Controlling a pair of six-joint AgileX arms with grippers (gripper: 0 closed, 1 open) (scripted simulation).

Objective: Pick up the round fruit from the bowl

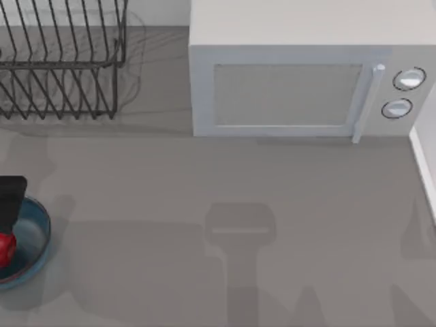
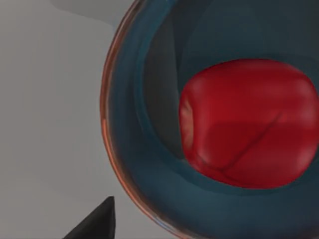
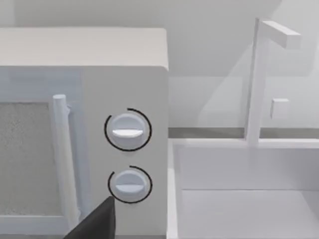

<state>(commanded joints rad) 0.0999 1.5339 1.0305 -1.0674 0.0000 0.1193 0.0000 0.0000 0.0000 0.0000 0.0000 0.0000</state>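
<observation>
The left gripper [image 1: 9, 204] hangs over the bowl [image 1: 39, 235] at the tabletop's [image 1: 204, 191] left edge; its opening cannot be told. The fruit [image 2: 249, 122] lies inside the bowl.

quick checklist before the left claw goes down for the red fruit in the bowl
1. Round fruit lies inside the bowl: ok.
2. Left claw is over the bowl, at the table's left edge in the top view: ok.
3. Claw centred on the fruit: cannot tell; the fruit sits off-centre in the left wrist view.
4. Left claw open enough for the fruit: cannot tell.
5. Nothing else in the bowl beside the fruit: ok in the part seen.
6. Right arm away, its wrist camera facing the microwave: ok.
</observation>
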